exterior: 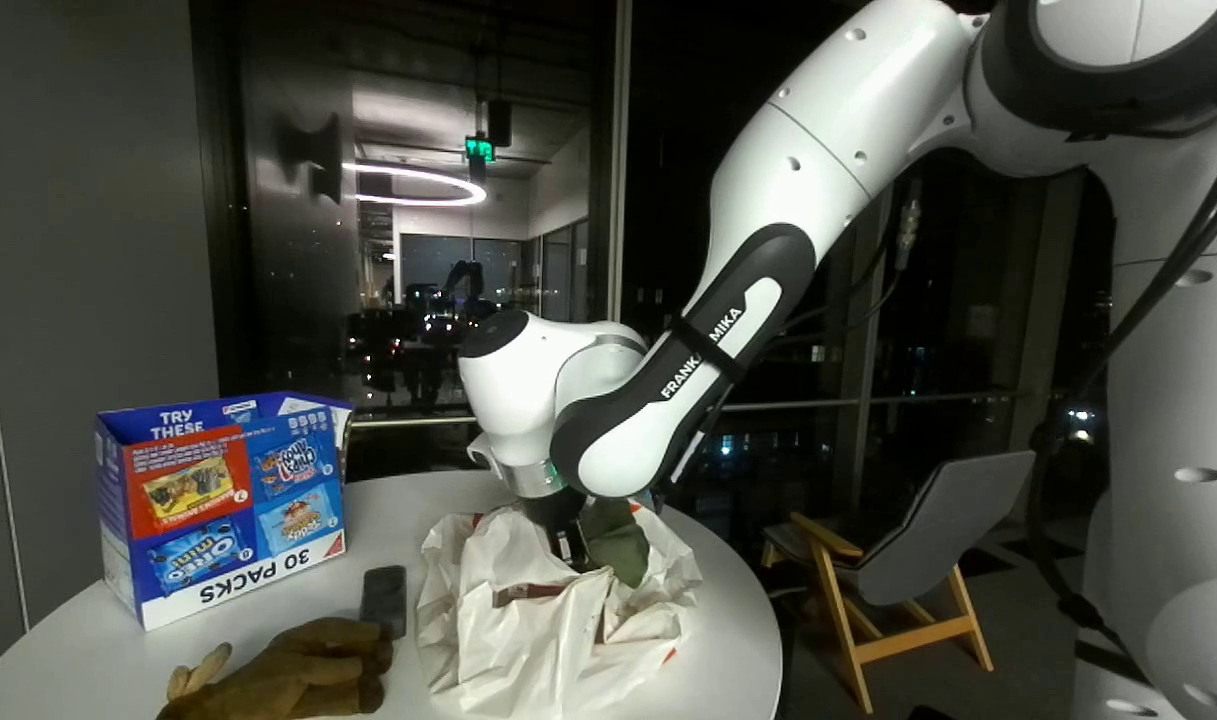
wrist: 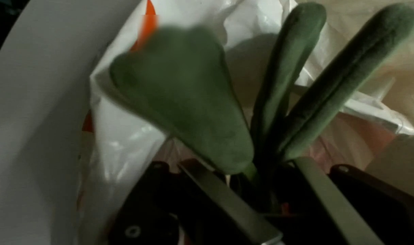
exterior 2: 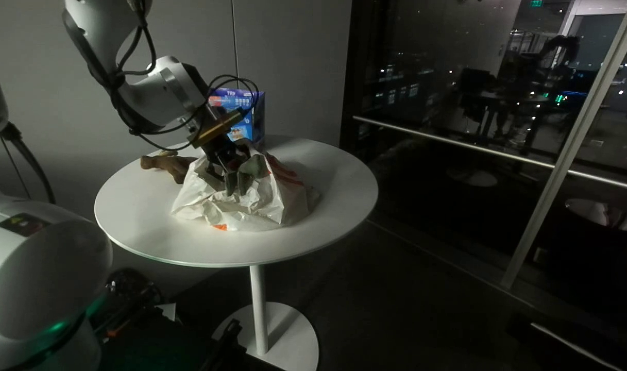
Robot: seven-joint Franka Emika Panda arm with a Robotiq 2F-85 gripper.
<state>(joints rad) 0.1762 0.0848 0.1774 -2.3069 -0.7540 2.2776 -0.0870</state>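
Note:
My gripper (wrist: 249,177) reaches down at the mouth of a crumpled white plastic bag (wrist: 121,149) with orange-red marks. Several thick, soft green leaves (wrist: 189,98) fan out past the fingertips, and their stems run together into the dark space between the fingers. The jaws are shut on these stems. In an exterior view a leaf (exterior: 616,540) hangs beside the gripper (exterior: 563,540), above the bag (exterior: 508,650). From elsewhere the leaves (exterior 2: 252,167) stand over the bag's top (exterior 2: 251,214). Whatever lies below the stems, inside the bag, is hidden.
A blue snack box (exterior: 223,510) stands on the round white table (exterior: 738,600), beside a dark flat object (exterior: 384,600). A brown plush toy (exterior: 308,665) lies near the bag. A grey chair (exterior: 968,525) stands beyond the table, by dark windows.

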